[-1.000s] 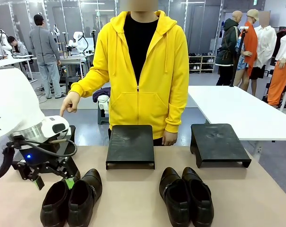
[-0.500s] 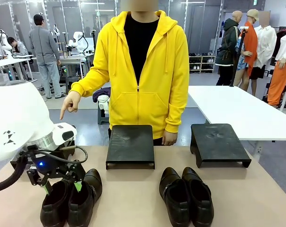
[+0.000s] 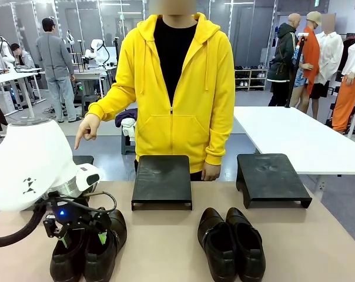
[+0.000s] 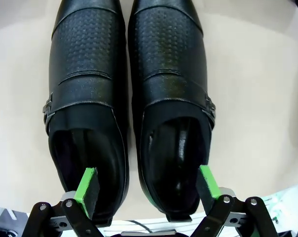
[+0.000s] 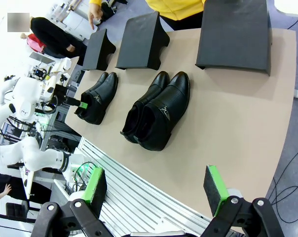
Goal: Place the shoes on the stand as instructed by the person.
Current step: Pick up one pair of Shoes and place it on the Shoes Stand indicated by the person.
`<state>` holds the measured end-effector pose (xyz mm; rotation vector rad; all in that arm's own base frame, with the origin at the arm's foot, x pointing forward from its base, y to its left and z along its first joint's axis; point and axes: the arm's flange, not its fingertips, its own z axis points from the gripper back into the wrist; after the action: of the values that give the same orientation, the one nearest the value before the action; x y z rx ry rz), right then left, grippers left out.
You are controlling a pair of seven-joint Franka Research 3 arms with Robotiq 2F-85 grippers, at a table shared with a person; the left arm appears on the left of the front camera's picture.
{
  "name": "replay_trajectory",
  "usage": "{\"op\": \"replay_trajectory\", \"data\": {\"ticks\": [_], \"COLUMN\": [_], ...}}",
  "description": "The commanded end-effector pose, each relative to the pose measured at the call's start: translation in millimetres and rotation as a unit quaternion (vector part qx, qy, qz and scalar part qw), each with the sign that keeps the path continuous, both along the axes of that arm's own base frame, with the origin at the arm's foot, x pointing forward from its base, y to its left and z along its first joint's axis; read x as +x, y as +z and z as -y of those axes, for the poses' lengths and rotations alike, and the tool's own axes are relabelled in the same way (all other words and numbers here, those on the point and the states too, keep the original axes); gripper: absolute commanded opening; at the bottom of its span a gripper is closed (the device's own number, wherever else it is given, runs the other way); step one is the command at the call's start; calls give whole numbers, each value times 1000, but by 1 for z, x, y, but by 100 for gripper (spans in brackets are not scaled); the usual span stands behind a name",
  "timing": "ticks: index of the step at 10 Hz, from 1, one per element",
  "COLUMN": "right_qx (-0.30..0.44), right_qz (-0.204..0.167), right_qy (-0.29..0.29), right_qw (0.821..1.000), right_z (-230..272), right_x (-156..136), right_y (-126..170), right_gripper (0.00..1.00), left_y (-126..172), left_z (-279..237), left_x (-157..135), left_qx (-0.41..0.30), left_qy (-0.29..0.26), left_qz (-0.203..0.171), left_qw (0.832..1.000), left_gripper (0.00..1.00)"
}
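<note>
Two pairs of black shoes lie on the tan table: a left pair [image 3: 86, 255] and a right pair [image 3: 231, 244]. My left gripper [image 3: 82, 238] is open and lowered over the heel end of the left pair [image 4: 134, 98]. In the left wrist view [image 4: 148, 183] one green pad [image 4: 87, 185] hangs over one shoe's opening, and the other pad sits at the outer edge of the second shoe. My right gripper [image 5: 154, 190] is open and empty, high above the table's near edge. The person [image 3: 177, 88] in a yellow hoodie points a finger [image 3: 83, 132] down at the left stand [image 5: 99, 49].
A middle black stand [image 3: 161, 179] and a right black stand [image 3: 271, 176] sit along the far edge of the table. The left stand [image 3: 83, 160] is mostly hidden behind my left arm. Another white table [image 3: 295, 135] stands at back right.
My left gripper has come down and to the right, to over the left pair's openings. The person's pointing hand has stayed put.
</note>
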<state>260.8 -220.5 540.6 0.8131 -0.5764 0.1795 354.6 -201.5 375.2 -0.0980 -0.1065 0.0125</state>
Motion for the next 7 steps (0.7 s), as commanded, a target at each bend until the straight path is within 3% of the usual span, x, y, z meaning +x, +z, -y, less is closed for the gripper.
{"op": "replay_trajectory", "data": {"ticks": [1,3,4,5,6,7], "right_qx": [2,2,2,2,2,2], "right_qz": [5,5,5,5,5,5], "right_qy": [3,3,3,3,3,3], "right_qw": [1000,1000,1000,1000,1000,1000], "right_z": [1,1,1,1,1,1], "right_x": [-1,-1,-1,-1,-1,-1], "right_y": [0,0,0,0,0,0], "right_gripper": [100,100,100,100,100,100], "left_y": [-22,-34,-36,-37,-37,-37], "left_z": [-1,-2,-2,-3,-4,-4], "left_x": [-7,-4,-4,-4,-5,-5], "left_qx": [19,29,37,43,43,41], "left_qy": [13,15,20,16,13,12], "left_qz": [12,-3,-8,-8,-8,-8], "left_qw": [1000,999,999,999,999,999], "left_gripper": [100,100,76,40,16,0]}}
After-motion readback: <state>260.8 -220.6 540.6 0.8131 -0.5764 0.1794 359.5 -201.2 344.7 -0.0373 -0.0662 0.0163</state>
